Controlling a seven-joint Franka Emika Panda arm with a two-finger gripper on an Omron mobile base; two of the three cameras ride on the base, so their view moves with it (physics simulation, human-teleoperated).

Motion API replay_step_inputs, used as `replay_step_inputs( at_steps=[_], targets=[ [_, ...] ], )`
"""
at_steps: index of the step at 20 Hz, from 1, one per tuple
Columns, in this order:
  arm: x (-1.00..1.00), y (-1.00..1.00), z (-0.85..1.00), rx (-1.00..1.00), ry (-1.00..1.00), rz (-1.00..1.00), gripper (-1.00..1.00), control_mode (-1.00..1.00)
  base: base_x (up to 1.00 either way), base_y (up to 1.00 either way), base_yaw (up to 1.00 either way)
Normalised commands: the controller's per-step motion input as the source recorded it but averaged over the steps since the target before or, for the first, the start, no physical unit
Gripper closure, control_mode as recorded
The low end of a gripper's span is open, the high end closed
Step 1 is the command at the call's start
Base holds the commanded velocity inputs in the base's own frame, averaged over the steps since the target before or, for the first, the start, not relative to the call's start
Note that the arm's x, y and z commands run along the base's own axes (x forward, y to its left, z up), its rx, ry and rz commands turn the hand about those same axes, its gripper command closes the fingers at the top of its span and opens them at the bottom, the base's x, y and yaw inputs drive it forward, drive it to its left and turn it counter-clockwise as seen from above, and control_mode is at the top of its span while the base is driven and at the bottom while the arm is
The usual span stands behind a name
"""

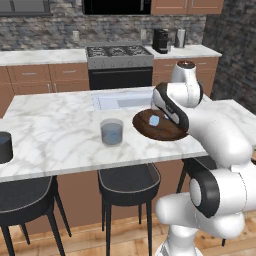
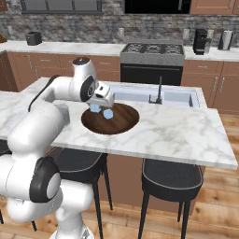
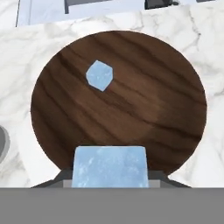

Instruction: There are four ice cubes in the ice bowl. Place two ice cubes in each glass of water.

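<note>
My gripper (image 3: 109,176) is shut on a pale blue ice cube (image 3: 109,166), which it holds just over the near rim of the dark wooden ice bowl (image 3: 144,109). One loose ice cube (image 3: 99,75) lies inside the bowl, farther in and to the left. From the right base view, the gripper (image 2: 95,107) holds its cube (image 2: 95,108) at the left side of the bowl (image 2: 119,122), with the loose cube (image 2: 108,113) beside it. The see-through glass (image 1: 111,132) with bluish water stands left of the bowl (image 1: 160,131). The dark glass (image 1: 4,146) is at the counter's far left.
A sink (image 2: 154,95) with a dark faucet (image 2: 158,91) lies just behind the bowl. Black stools (image 1: 127,182) stand under the island's front edge. The stove (image 1: 119,55) and a coffee machine (image 1: 160,40) are on the back counter.
</note>
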Motion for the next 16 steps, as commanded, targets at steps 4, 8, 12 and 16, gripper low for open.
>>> replay_step_inputs(
  at_steps=[4, 8, 12, 16],
  targets=[
    [-0.14, 0.03, 1.0, 0.0, 0.1, -0.02, 1.0, -1.0, 0.0, 0.0, 0.0],
    [-0.09, 0.0, 0.12, 0.0, 0.0, 0.0, 1.0, -1.0, 0.0, 0.0, 0.0],
    [-0.29, 0.0, -0.01, 0.0, 0.04, 0.0, 1.0, 1.0, -0.2, 0.0, 0.0],
    [0.0, 0.0, 0.0, 0.0, 0.0, 0.0, 1.0, 1.0, -0.68, 0.47, 0.02]
  ],
)
